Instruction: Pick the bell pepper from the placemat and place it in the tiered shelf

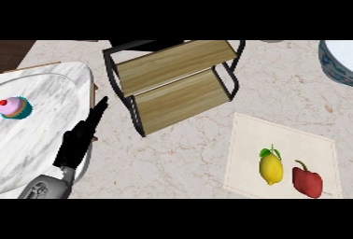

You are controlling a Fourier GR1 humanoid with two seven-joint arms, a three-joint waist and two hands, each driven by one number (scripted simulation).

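No text, label, brand, number or sign can be read anywhere in the head view. The surfaces that could carry print — the beige placemat (283,140), the wooden boards of the tiered shelf (176,84) and the blue-patterned bowl (336,60) at the upper right edge — show only plain colour, wood grain or a pattern, not letters.
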